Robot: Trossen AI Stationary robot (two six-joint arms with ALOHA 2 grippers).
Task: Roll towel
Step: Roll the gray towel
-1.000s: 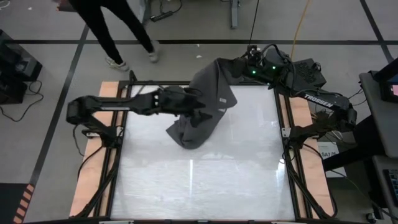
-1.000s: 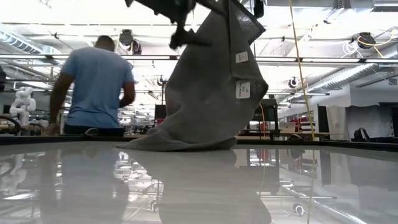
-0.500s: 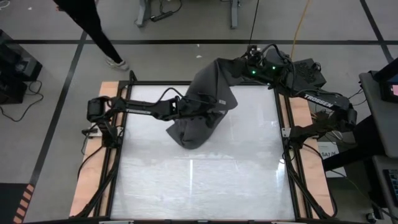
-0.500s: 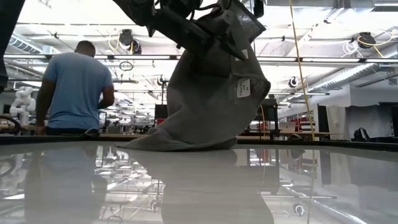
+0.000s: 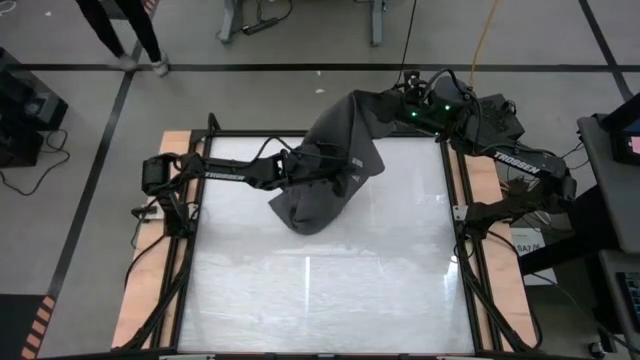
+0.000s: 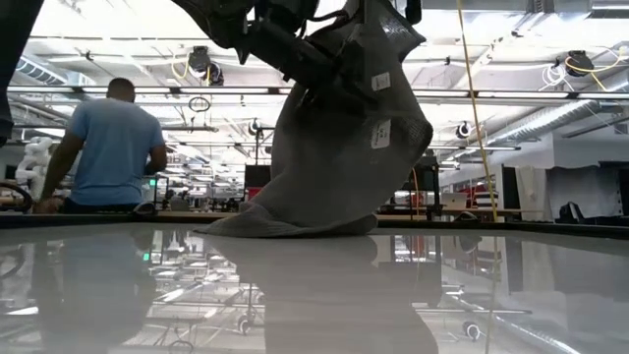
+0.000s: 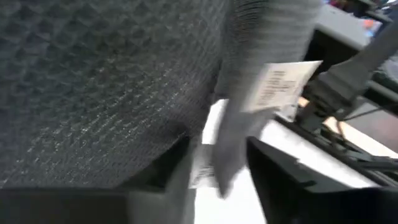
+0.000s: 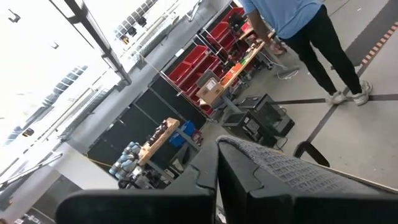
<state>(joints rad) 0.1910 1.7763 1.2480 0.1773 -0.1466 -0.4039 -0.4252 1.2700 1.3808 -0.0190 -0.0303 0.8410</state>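
Person walked off, right jaws clamp towel, left jaws straddle its edge, tags in wrist and low views

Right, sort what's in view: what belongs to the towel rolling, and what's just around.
Job:
towel, held up, lower end on the table
left gripper, at the towel
right gripper, shut on the towel

Just around:
person behind the table
red bins

A person in a light blue shirt stands with back turned beyond the glossy white table, legs in dark trousers visible from above on the grey floor. Red storage bins line shelving behind, near a cluttered wooden workbench.
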